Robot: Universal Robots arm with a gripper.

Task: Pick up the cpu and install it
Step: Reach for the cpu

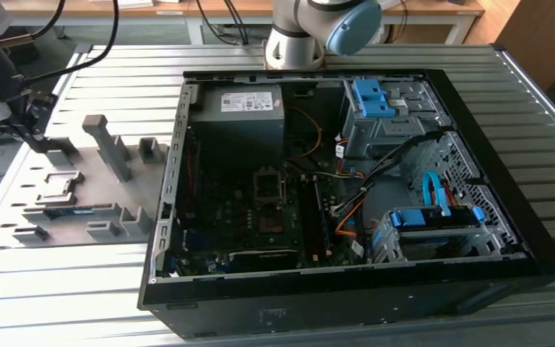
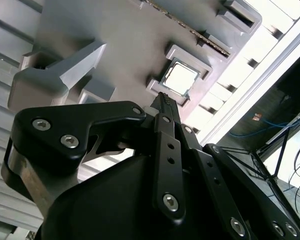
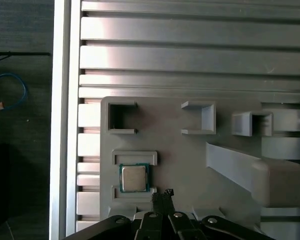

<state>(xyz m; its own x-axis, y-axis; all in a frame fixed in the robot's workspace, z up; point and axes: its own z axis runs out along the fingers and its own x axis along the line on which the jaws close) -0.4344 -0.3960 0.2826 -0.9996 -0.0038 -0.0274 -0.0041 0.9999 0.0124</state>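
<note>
The cpu (image 3: 134, 178), a small square chip with a pale silvery top, lies flat in a square recess of the grey fixture tray (image 3: 180, 165); in the second wrist view the cpu (image 2: 182, 78) lies just past the fingertips. My gripper (image 3: 163, 194) hovers above the tray beside the chip, apart from it, its two dark fingers pressed together with nothing between them. In the exterior view the gripper (image 1: 37, 139) hangs over the far left end of the tray (image 1: 113, 217). The open computer case (image 1: 345, 188) shows the motherboard's socket (image 1: 268, 186).
An upright grey post (image 1: 109, 148) and several low holder blocks rise from the tray close to the gripper. A blue-green memory stick (image 1: 70, 212) lies in the tray. The slatted metal table (image 3: 190, 50) ends at an edge (image 3: 60, 120) beside the tray. Cables hang at the exterior view's left.
</note>
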